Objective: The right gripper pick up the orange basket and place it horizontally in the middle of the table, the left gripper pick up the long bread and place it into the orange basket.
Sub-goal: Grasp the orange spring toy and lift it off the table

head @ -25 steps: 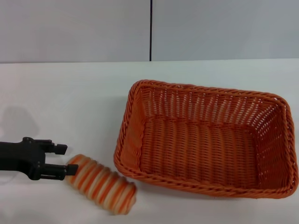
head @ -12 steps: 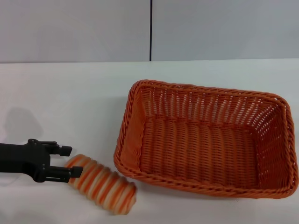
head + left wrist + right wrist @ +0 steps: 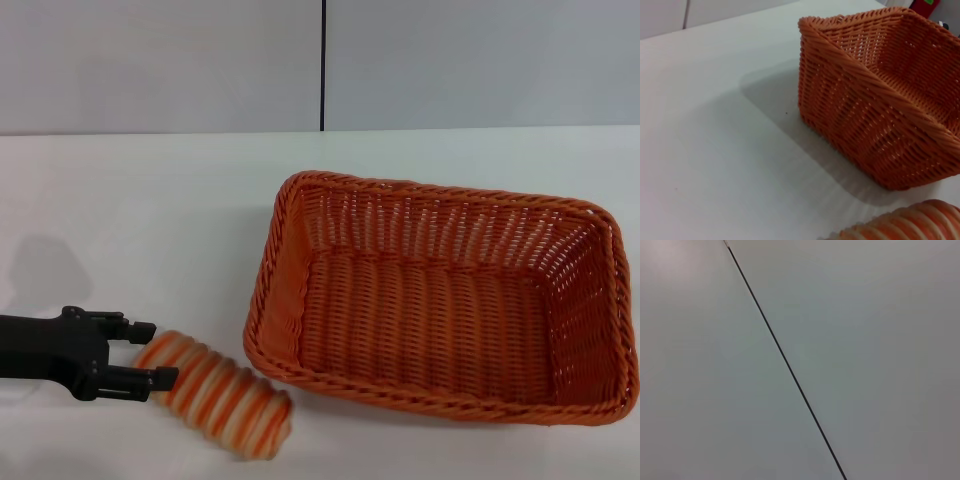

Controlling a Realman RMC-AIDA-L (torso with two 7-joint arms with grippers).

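Orange basket [image 3: 440, 295] sits flat on the white table [image 3: 150, 200], open side up, long axis running across the head view; it fills the centre-right of the tabletop; inside shows nothing but weave.

Long bread [image 3: 215, 393] lies on the table just off the basket's near-left corner, striped ridged side up, angled so one end points toward the near table edge, in front of the basket w/ a thin gap of table between; far end points away to the left.

Left gripper [image 3: 152, 355] comes in low from the left of the bread, gripper tilted down toward the tabletop; two short black prongs parted, one on each side of the bread's left end; lower prong tip looks to touch the loaf, upper prong sits just above it w/ a sliver of space; so fingers are spread approx the loaf's width, not clamped, nothing lifted.

Left wrist view: basket [image 3: 880, 95] seen from its corner, braided rim and sloping openwork wall resting on the table [image 3: 715, 150]; bread [image 3: 910, 225] is in the near edge of the pic, ridges visible, close beside the basket's base.

Right gripper not seen in any view; right wrist cam shows only a plain grey wall panel [image 3: 865, 340] w/ a thin dark seam [image 3: 785, 360] crossing it.
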